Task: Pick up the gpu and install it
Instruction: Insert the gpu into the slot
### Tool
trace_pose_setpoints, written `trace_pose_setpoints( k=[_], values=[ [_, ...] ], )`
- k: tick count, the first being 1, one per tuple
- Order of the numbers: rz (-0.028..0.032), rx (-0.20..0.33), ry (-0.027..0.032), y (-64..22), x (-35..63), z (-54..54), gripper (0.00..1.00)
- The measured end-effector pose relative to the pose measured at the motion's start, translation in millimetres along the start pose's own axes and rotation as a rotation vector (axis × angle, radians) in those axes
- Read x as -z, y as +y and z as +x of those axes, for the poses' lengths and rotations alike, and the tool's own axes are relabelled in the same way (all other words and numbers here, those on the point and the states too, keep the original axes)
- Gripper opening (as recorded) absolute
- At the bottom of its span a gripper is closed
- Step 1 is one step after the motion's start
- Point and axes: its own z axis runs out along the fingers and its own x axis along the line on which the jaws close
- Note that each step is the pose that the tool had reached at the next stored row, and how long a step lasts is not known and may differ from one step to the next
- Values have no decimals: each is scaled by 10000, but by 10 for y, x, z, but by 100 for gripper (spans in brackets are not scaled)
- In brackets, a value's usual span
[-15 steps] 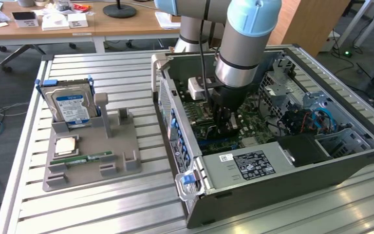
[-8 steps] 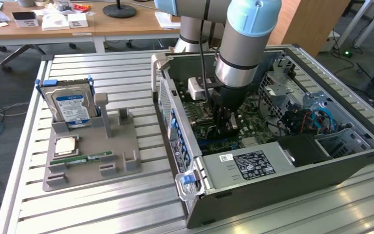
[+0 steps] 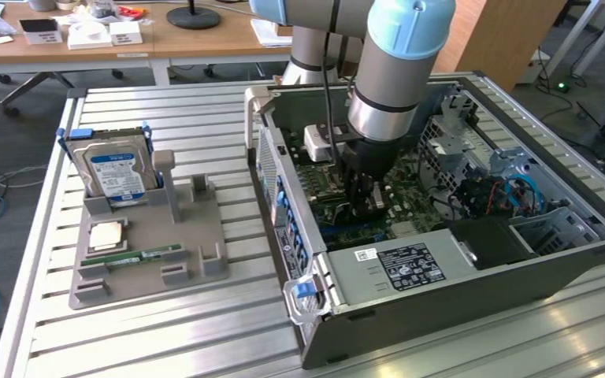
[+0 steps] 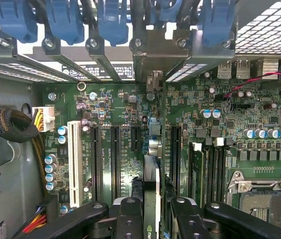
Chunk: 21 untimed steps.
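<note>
At the left of the exterior view, a grey parts holder sits on the slatted table, with the silver hard drive upright in a slot at its upper end and a small green RAM stick lying lower down; neither is the task's thing. At the centre, the arm reaches down into the open computer case, and the gripper hangs low over the motherboard. In the wrist view, the gripper at the bottom centre of the frame is closed narrowly on the gpu, seen edge-on as a thin card between the black fingers, pointing up the frame toward the bracket opening in the case's rear wall.

The card stands over the gap between the black expansion slots and the slot further right; whether its edge sits in a slot cannot be told. The risk is misalignment: pressed down off-line, the card's edge could land on the board beside a slot or strike nearby capacitors. A tilted card could jam its bracket against the rear wall, or slip in the narrow grip.
</note>
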Motion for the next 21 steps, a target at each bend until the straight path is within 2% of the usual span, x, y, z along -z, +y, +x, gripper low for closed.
trace_pose_setpoints(
  k=[13,14,15,16,18,19,21],
  values=[
    [-2,0,0,0,0,0,26],
    [-1,-9,-15,5,-6,-1,27],
    [2,-9,-8,4,-4,-1,33],
    [1,-3,-3,2,-1,-1,33],
    [0,0,-1,0,0,0,45],
    [0,0,-1,0,0,0,45],
    [0,-1,0,0,0,0,56]
  ],
)
